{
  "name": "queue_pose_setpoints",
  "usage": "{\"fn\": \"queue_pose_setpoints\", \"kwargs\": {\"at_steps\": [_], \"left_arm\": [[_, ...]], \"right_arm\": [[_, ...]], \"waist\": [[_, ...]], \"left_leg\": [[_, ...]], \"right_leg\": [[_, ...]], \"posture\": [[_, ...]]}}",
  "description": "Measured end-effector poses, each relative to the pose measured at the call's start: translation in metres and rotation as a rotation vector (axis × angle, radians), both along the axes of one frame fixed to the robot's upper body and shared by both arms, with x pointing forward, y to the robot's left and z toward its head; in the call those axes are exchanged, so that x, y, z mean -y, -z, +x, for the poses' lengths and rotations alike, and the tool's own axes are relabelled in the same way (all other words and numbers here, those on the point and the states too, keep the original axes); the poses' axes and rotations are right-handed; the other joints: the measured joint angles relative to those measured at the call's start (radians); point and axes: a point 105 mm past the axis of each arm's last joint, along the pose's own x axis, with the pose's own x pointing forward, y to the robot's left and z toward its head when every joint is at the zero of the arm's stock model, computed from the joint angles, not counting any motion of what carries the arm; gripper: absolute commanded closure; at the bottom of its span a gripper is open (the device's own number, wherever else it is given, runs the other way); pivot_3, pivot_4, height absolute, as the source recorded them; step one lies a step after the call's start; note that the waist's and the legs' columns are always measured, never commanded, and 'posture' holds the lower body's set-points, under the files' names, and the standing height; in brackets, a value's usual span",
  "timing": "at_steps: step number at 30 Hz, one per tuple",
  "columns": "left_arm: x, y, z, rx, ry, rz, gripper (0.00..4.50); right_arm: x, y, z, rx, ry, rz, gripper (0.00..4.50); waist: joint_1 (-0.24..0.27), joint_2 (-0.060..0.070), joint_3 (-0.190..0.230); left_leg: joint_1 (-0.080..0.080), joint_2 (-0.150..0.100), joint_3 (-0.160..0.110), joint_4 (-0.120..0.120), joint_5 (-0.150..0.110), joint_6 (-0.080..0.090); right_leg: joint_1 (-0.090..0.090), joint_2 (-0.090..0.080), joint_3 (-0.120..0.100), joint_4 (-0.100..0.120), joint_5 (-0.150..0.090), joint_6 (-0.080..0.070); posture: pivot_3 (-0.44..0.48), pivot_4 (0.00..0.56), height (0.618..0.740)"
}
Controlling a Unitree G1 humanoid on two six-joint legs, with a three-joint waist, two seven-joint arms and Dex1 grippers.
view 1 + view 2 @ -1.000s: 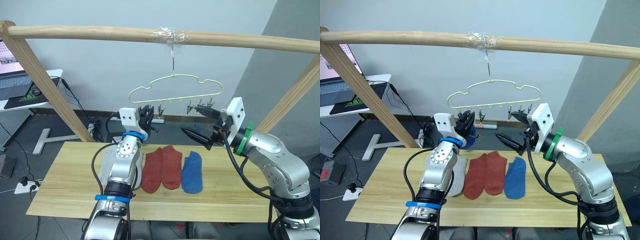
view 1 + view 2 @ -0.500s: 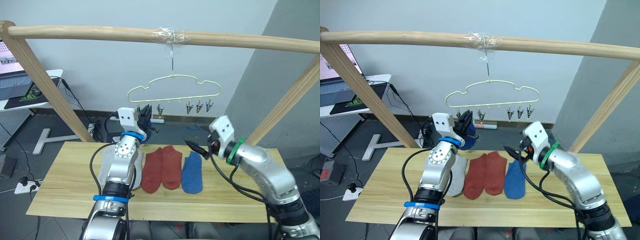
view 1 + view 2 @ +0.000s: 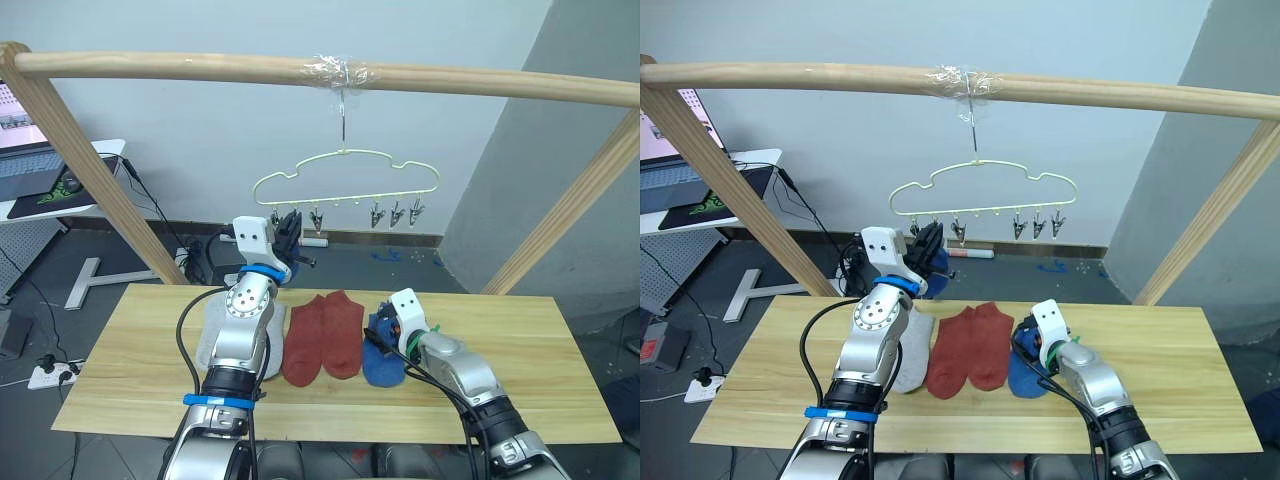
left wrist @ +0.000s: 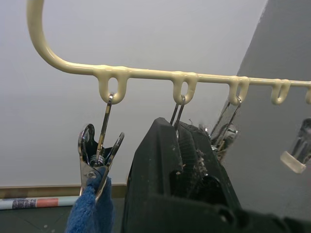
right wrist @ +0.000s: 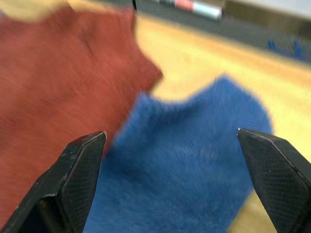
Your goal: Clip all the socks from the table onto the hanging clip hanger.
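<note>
The pale yellow clip hanger (image 3: 345, 170) hangs from the wooden bar. My left gripper (image 3: 290, 228) is raised at its left end. In the left wrist view its fingers (image 4: 187, 145) are shut on the second clip, and a blue sock (image 4: 90, 213) hangs from the first clip (image 4: 99, 155) beside them. On the table (image 3: 520, 380) lie two grey socks (image 3: 212, 335) partly behind my left arm, two rust red socks (image 3: 322, 335) and another blue sock (image 3: 386, 362). My right gripper (image 5: 175, 136) is open, low over that blue sock's cuff end.
The thick wooden bar (image 3: 450, 80) spans the top on two slanted posts (image 3: 90, 170), (image 3: 560, 220). Three free clips (image 3: 397, 213) hang at the hanger's right. A white desk with a laptop (image 3: 40, 180) stands at far left.
My right gripper has come down from beside the hanger's right clips to the blue sock on the table. The left gripper has stayed at the left clips.
</note>
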Motion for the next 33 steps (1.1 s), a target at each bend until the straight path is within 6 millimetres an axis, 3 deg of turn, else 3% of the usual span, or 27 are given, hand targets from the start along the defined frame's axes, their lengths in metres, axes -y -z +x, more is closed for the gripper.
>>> {"fn": "queue_pose_setpoints", "kwargs": {"at_steps": [4, 7, 18, 22, 24, 29, 33], "left_arm": [[0.0, 0.0, -0.001, 0.0, 0.0, 0.0, 4.48], [-0.001, 0.0, -0.002, 0.001, -0.002, 0.0, 4.5], [-0.001, 0.001, -0.002, -0.011, -0.001, 0.0, 4.5], [0.0, 0.001, -0.002, -0.045, 0.033, -0.051, 4.5], [-0.005, 0.002, 0.001, -0.094, 0.045, -0.143, 4.5], [-0.005, 0.003, 0.006, -0.279, 0.145, -0.46, 4.5], [-0.008, -0.001, 0.005, -0.377, 0.22, -0.672, 4.5]], "right_arm": [[0.006, 0.002, 0.007, 0.036, 0.005, -0.053, 0.0], [0.01, 0.004, 0.008, 0.041, 0.008, -0.059, 0.54], [0.018, 0.007, 0.001, 0.069, -0.066, -0.097, 4.4], [0.036, 0.003, -0.009, 0.162, -0.241, -0.263, 4.46], [0.037, -0.009, -0.011, 0.248, -0.329, -0.303, 4.46], [0.001, -0.073, -0.012, 0.62, -0.589, -0.358, 4.46], [-0.015, -0.094, -0.012, 0.788, -0.659, -0.419, 4.46]], "waist": [[0.001, 0.0, 0.0], [0.001, 0.0, 0.0], [0.001, 0.0, 0.0], [0.003, 0.0, 0.0], [-0.001, 0.001, 0.0], [-0.024, 0.001, 0.0], [-0.025, 0.001, 0.0]], "left_leg": [[0.0, 0.0, 0.0, 0.0, 0.0, 0.0], [0.0, 0.0, 0.0, 0.0, 0.0, 0.0], [0.001, 0.0, 0.0, 0.0, 0.0, 0.0], [0.001, 0.0, 0.0, 0.0, 0.0, 0.0], [0.002, 0.0, 0.0, 0.0, 0.0, 0.0], [0.005, 0.0, 0.0, -0.001, 0.0, 0.0], [0.006, 0.0, 0.0, 0.0, 0.0, 0.0]], "right_leg": [[0.0, 0.0, 0.0, 0.0, 0.0, 0.0], [0.0, 0.0, 0.0, 0.0, 0.0, 0.0], [0.001, 0.0, 0.0, 0.0, 0.0, 0.001], [0.001, 0.0, 0.0, -0.001, -0.002, 0.003], [0.001, 0.0, 0.001, 0.0, -0.002, 0.004], [0.003, 0.001, 0.001, 0.001, -0.003, 0.005], [0.004, 0.001, 0.001, 0.001, -0.003, 0.005]], "posture": [[0.097, 0.09, 0.74], [0.103, 0.095, 0.74], [0.107, 0.101, 0.74], [0.107, 0.101, 0.74], [0.106, 0.109, 0.74], [0.106, 0.109, 0.74], [0.101, 0.112, 0.74]]}}
